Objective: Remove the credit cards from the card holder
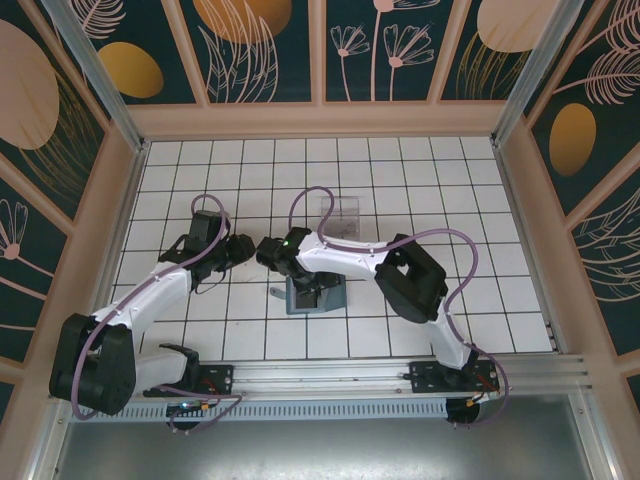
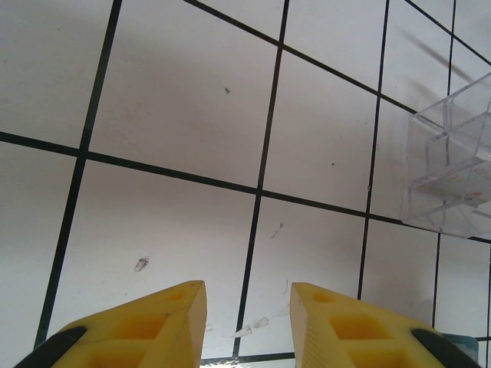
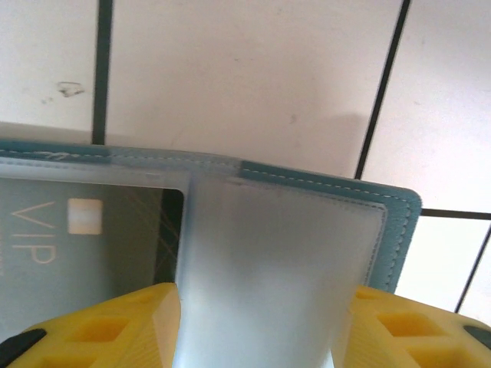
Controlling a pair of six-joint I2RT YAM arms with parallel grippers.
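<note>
From above: teal card holder [image 1: 335, 300] flat on the white tiled surface [image 1: 420, 170], directly under the right jaws; clear tray [image 1: 340, 212] well beyond them. Closer in, at the right wrist, detail lost overhead: soft stitched teal edge, and a frosted translucent pocket [image 3: 268, 261] filling the gap between the yellow fingers [image 3: 115, 322]. Left of those jaws, a dark credit card [image 3: 84, 245] lettered VIP with a pale square chip, tucked behind the frosted window. Right jaws parted; clamped on the pocket or merely flanking it, cannot tell. Left jaws open over bare tile, nothing between; hard, faceted tray ahead and to the right.
</note>
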